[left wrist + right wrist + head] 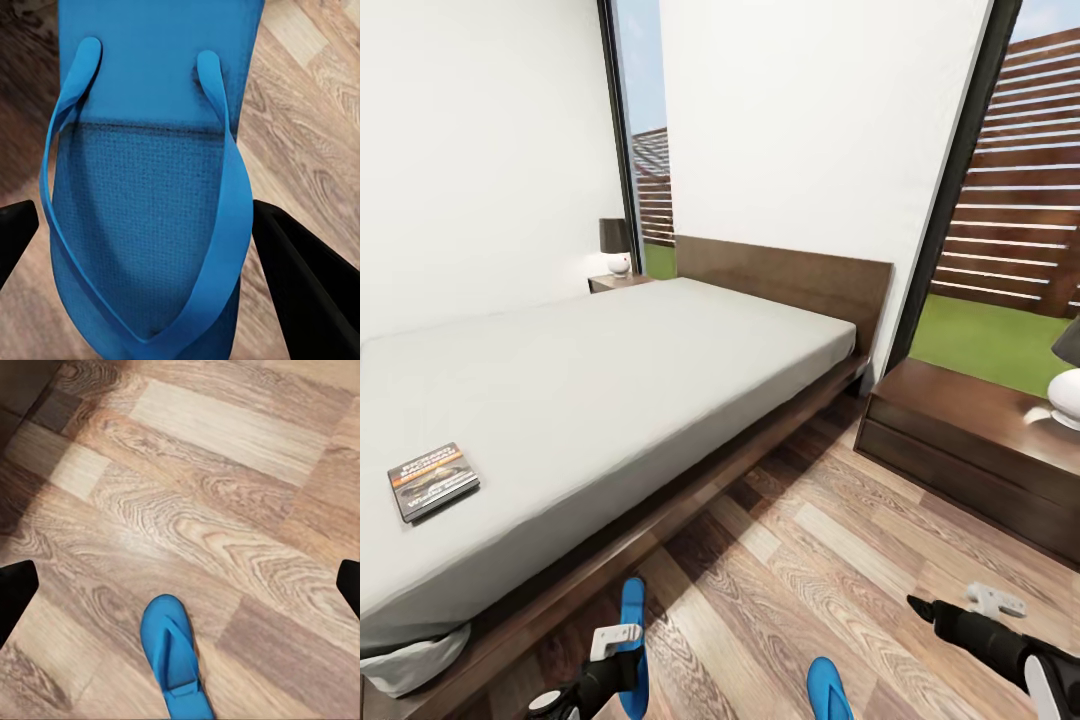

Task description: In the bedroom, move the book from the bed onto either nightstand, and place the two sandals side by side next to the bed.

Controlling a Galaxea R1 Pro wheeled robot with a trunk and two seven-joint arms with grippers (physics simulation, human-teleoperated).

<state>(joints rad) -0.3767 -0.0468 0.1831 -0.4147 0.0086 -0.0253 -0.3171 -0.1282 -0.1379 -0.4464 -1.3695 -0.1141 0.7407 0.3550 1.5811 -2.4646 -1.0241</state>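
Left claw (142, 247) closed on one sandal (146, 187) above the floor beside the bed (610, 380); right claw (180, 585) open, empty; advise staying closed across the sole while carrying

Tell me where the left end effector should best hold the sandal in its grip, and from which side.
Probably across the sole's two long edges, from above. The sandal is held, straps up, above the wood floor, and the left end effector is closed with a finger on either side of it. The thin straps look less steady to pinch.
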